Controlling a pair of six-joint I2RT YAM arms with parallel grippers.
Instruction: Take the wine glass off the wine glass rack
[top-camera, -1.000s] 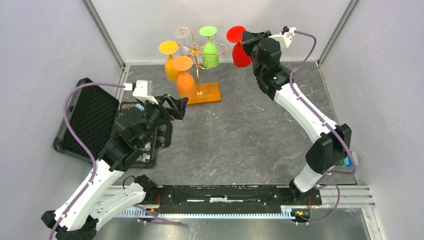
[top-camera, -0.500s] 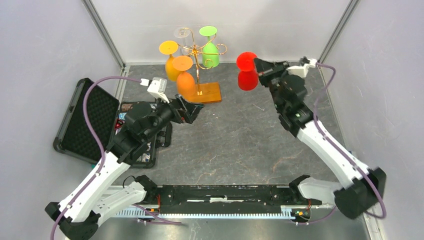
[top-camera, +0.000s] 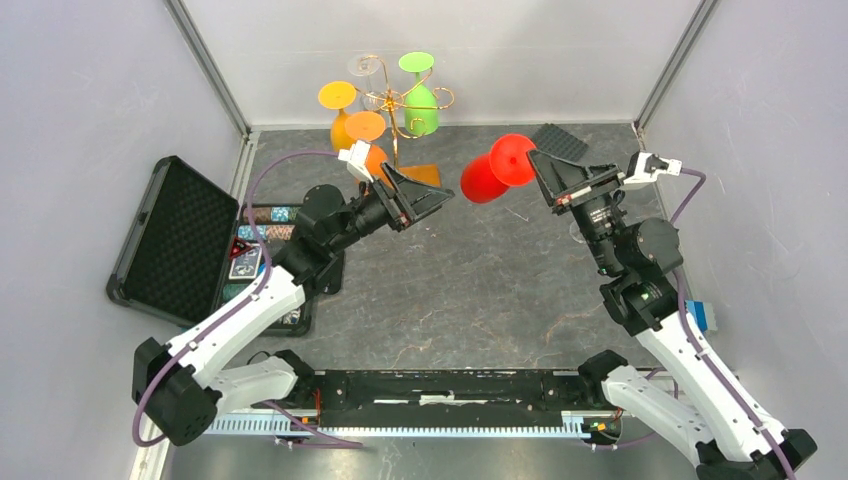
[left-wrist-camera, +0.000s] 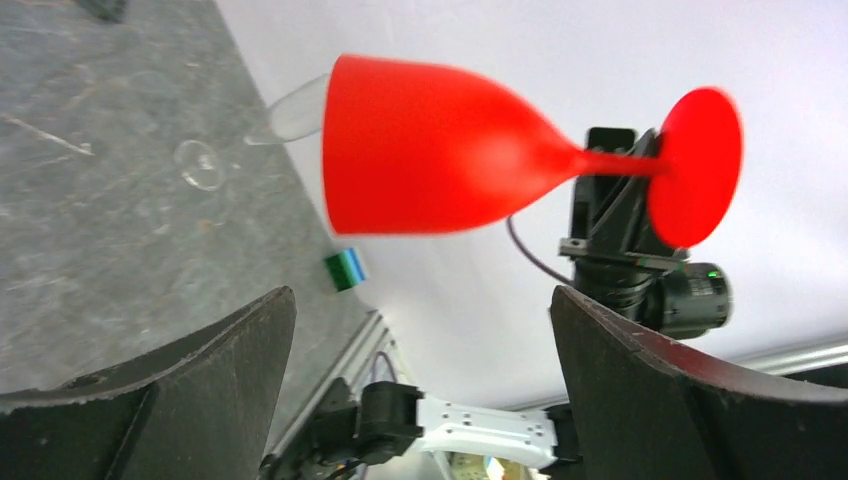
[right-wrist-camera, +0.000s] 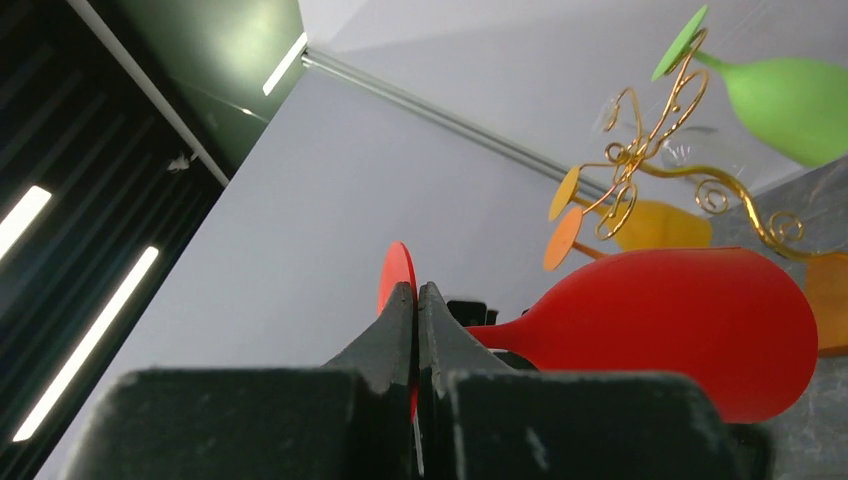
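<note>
While the right gripper (right-wrist-camera: 415, 300) is clamping shut on the base of the red wine glass (top-camera: 484, 179), the glass is hanging on its side in the air above the table (top-camera: 450, 290) (bowl toward the left arm), apart from the rack (top-camera: 392, 100) at the back. A green glass (top-camera: 421, 108) and orange glasses (top-camera: 365, 126) are hanging from the rack. The left gripper (top-camera: 435, 197) is gaping wide, holding nothing, pointing at the red bowl.

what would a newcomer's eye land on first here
The bright red wine glass, held sideways in mid-air over the table by the right gripper pinching its base. Facing it, the left gripper stands wide open and empty. At the back, the gold rack carries hanging glasses in green, yellow and orange.
</note>
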